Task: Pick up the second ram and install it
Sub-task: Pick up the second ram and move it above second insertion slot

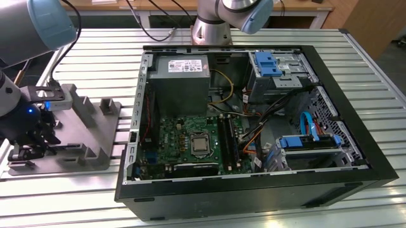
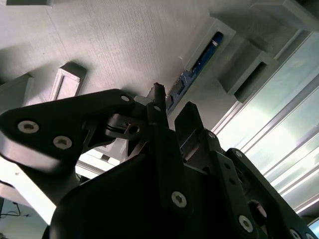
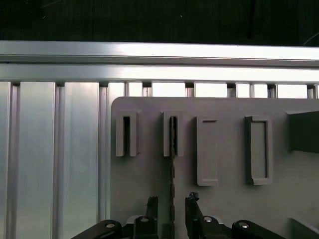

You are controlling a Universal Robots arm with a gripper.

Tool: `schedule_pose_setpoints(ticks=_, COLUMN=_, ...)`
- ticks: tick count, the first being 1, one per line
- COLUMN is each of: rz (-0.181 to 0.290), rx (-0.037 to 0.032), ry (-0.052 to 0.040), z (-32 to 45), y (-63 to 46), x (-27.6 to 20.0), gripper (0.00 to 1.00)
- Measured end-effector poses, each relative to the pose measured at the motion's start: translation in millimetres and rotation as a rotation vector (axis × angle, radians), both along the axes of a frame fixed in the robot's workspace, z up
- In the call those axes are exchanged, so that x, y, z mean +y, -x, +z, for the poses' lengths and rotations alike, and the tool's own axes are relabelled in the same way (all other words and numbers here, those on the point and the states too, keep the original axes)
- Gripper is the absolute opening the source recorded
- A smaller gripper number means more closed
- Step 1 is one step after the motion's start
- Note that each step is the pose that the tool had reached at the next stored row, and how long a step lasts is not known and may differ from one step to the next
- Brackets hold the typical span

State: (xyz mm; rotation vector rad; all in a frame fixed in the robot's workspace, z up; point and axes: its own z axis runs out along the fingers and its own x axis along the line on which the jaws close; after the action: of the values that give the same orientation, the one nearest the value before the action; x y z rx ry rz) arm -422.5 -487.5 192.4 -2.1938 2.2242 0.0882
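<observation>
Seen edge-on in the first wrist view: a thin, near-black ram (image 3: pixel 173 149), bumpy along its upper edge, standing on edge in a narrow slot of the grey plate (image 3: pixel 224 209), its far end between two low posts. Appears longer and flatter in the second wrist view, dark with a blue patch toward the far end, lying in the same channel. Rests on the plate at the exterior view's left, well apart from the open case (image 1: pixel 254 199) and the green board (image 1: pixel 190 142) inside it, both on the slatted table (image 1: pixel 368 61). Hard to pick out in the exterior view, perhaps hidden behind the gripper (image 1: pixel 26 151). Arm (image 1: pixel 28 23) bent round from its base beyond the case to the exterior view's left, wrist low over the plate's corner, a blue light on its side. Gripper (image 3: pixel 172 211) pointing straight down at the plate in the first wrist view. Fingers (image 3: pixel 151 211) spread, one on each side of the ram's nearer end, apart from it on both sides; nothing gripped.
</observation>
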Motion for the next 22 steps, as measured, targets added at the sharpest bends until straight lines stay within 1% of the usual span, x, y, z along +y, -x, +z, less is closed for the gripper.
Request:
schedule_pose_setpoints(ticks=8, rz=0.000, rx=0.0000, ry=0.0000, z=-0.7, y=0.2, x=0.0, gripper=0.34)
schedule_pose_setpoints(ticks=10, rz=0.000, rx=0.0000, ry=0.0000, z=-1.0, y=0.2, x=0.0, gripper=0.22)
schedule_pose_setpoints(ticks=11, rz=0.000, rx=0.0000, ry=0.0000, z=-1.0, y=0.3, x=0.0, gripper=0.22)
schedule_pose_setpoints(ticks=12, rz=0.000, rx=0.0000, ry=0.0000, z=-1.1, y=0.3, x=0.0, gripper=0.16)
schedule_pose_setpoints(ticks=13, rz=0.000, rx=0.0000, ry=0.0001, z=-1.2, y=0.3, x=0.0, gripper=0.14)
schedule_pose_setpoints(ticks=22, rz=0.000, rx=0.0001, ry=0.0001, z=-2.0, y=0.5, x=0.0, gripper=0.14)
